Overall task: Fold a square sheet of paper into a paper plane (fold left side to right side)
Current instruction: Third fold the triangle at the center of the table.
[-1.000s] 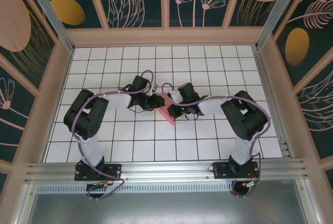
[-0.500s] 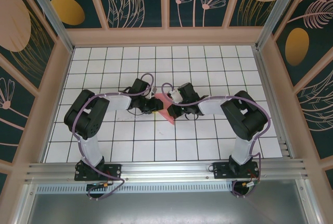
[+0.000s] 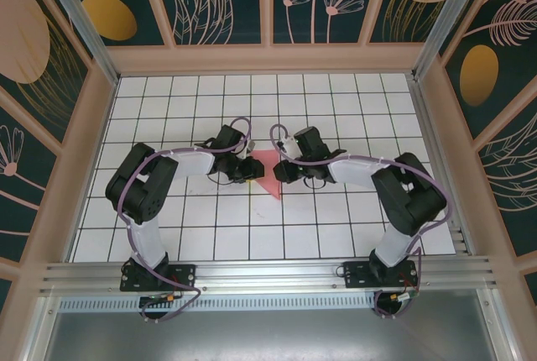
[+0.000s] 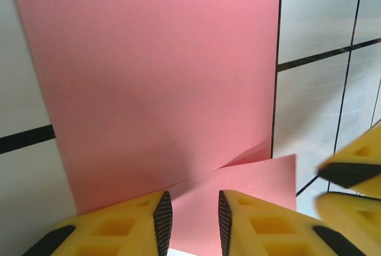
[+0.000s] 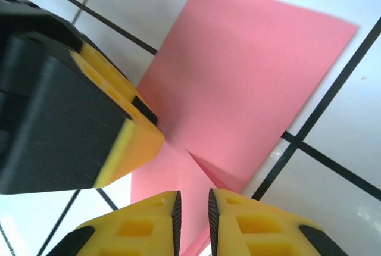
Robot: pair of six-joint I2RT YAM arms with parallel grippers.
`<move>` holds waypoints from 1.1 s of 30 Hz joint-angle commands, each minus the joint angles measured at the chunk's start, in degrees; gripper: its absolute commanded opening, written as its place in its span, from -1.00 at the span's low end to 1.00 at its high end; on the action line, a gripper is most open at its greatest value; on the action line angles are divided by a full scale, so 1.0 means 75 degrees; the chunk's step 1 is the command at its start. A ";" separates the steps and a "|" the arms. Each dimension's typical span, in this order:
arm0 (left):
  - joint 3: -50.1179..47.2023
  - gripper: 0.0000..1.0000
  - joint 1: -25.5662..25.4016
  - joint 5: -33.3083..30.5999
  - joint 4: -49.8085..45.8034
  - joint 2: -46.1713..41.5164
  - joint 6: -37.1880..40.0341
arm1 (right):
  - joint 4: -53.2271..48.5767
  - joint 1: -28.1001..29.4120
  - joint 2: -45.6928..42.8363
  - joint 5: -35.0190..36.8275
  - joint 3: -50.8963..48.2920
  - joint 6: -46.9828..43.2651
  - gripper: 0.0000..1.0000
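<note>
The pink-red square sheet of paper [image 3: 268, 170] lies on the white grid table between the two grippers. It is creased into a pointed shape with its tip toward the near side. In the left wrist view the paper [image 4: 155, 71] lies flat, with a raised flap [image 4: 250, 178] near the fingers. My left gripper [image 4: 190, 199] is low over that flap, its jaws apart and holding nothing. My right gripper [image 5: 194, 196] hovers at the opposite edge of the paper [image 5: 250, 71], jaws slightly apart and empty. The left gripper's fingers [image 5: 119, 131] show close by in the right wrist view.
The white grid table [image 3: 210, 227] is boxed in by wooden walls [image 3: 268, 59] at the back and both sides. An aluminium rail [image 3: 268, 273] runs along the near edge by the arm bases. Both arms meet over the middle of the table.
My right gripper has gone from shut to slightly apart and risen a little, still over the paper. The paper now lies flatter and wider. The left gripper has barely moved.
</note>
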 commanded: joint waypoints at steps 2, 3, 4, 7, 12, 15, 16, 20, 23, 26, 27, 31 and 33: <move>-0.0211 -0.36 -0.0055 -0.1214 -0.0624 0.0757 0.0329 | -0.0448 -0.0009 -0.0789 -0.0410 -0.0129 0.0349 -0.53; -0.0189 -0.36 -0.0060 -0.1214 -0.0634 0.0760 0.0329 | -0.0463 0.0032 -0.0915 -0.0650 -0.0189 0.0458 -0.53; -0.0173 -0.36 -0.0067 -0.1220 -0.0645 0.0756 0.0329 | -0.0450 0.0096 -0.1020 -0.0811 -0.0261 0.0560 -0.54; -0.0155 -0.36 -0.0066 -0.1225 -0.0645 0.0742 0.0328 | -0.0235 0.0405 -0.1206 -0.1228 -0.0537 0.0956 -0.55; -0.0132 -0.36 -0.0061 -0.1249 -0.0647 0.0744 0.0329 | 0.0030 0.0901 -0.0889 -0.1320 -0.0717 0.1286 -0.55; -0.0132 -0.36 -0.0075 -0.1237 -0.0658 0.0765 0.0350 | 0.0038 0.0909 -0.0533 -0.1323 -0.0605 0.1290 -0.56; -0.0132 -0.36 -0.0063 -0.1237 -0.0669 0.0763 0.0359 | 0.0004 0.0907 -0.0414 -0.1361 -0.0554 0.1256 -0.56; -0.0155 -0.36 -0.0076 -0.1261 -0.0648 0.0759 0.0353 | -0.0244 0.0929 -0.0021 -0.1387 -0.0346 0.1071 -0.58; -0.0143 -0.36 -0.0076 -0.1249 -0.0639 0.0772 0.0353 | -0.0380 0.0925 0.0118 -0.1310 -0.0315 0.0973 -0.58; -0.0122 -0.36 -0.0074 -0.1248 -0.0651 0.0796 0.0364 | -0.0369 0.0924 0.0177 -0.1284 -0.0338 0.0955 -0.58; -0.0123 -0.36 -0.0067 -0.1249 -0.0657 0.0790 0.0370 | -0.0362 0.0929 0.0186 -0.1272 -0.0346 0.0970 -0.58; -0.0120 -0.36 -0.0078 -0.1250 -0.0664 0.0819 0.0391 | -0.0386 0.0920 0.0257 -0.1155 -0.0360 0.0958 -0.58; -0.0116 -0.36 -0.0077 -0.1260 -0.0676 0.0817 0.0398 | -0.0433 0.0897 0.0279 -0.1031 -0.0377 0.0966 -0.58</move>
